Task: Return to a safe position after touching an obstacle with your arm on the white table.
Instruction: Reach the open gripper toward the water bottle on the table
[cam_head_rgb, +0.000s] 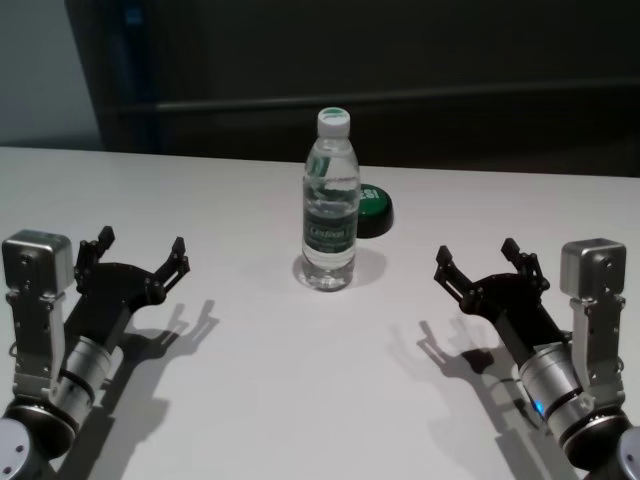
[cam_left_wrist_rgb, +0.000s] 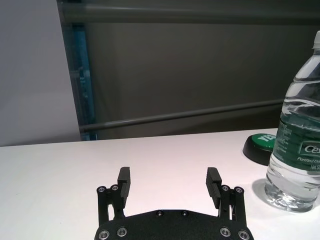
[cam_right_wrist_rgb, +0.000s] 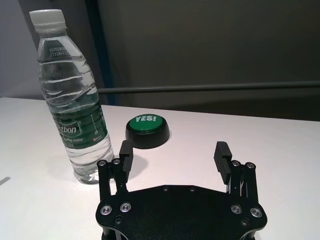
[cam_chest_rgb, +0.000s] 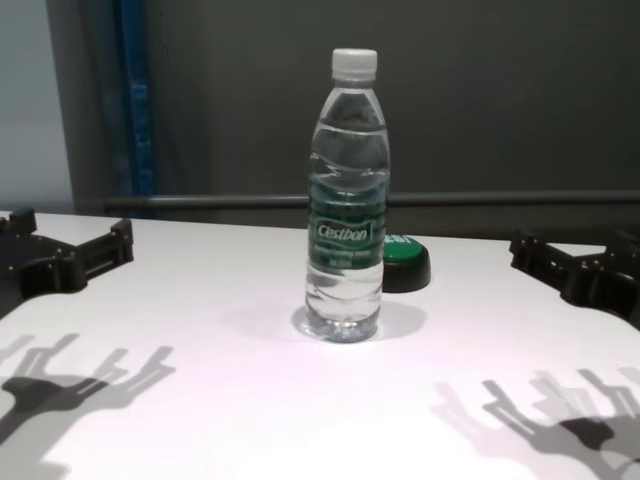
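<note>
A tall clear plastic water bottle (cam_head_rgb: 330, 205) with a white screw cap and a dark green label band stands upright near the middle of the broad, smooth white worktop (cam_head_rgb: 300, 400). The cap is screwed on. The bottle holds clear water, which fills it up to around the shoulder. Nothing touches the bottle.

Just behind the bottle and slightly toward the robot's right sits a low round black button (cam_head_rgb: 373, 210) with a green top. White letters on the green top read "YES!", seen clearly from the right wrist view. The button stands close to the bottle, but they do not touch.

The left gripper (cam_head_rgb: 140, 255) hovers low over the worktop on the robot's left side, well apart from the bottle. Its forearm angles forward and inward from the near left corner. Its two black fingers (cam_left_wrist_rgb: 123, 181) are spread wide with nothing between them. In the left wrist view the bottle stands off to one side, beyond the fingers.

The right gripper (cam_head_rgb: 490, 265) mirrors this on the robot's right side, also low over the worktop and well apart from the bottle and the button. Its black fingers (cam_right_wrist_rgb: 222, 156) are likewise spread wide and hold nothing. Both grippers cast grey, overlapping shadows on the white surface beneath them.
</note>
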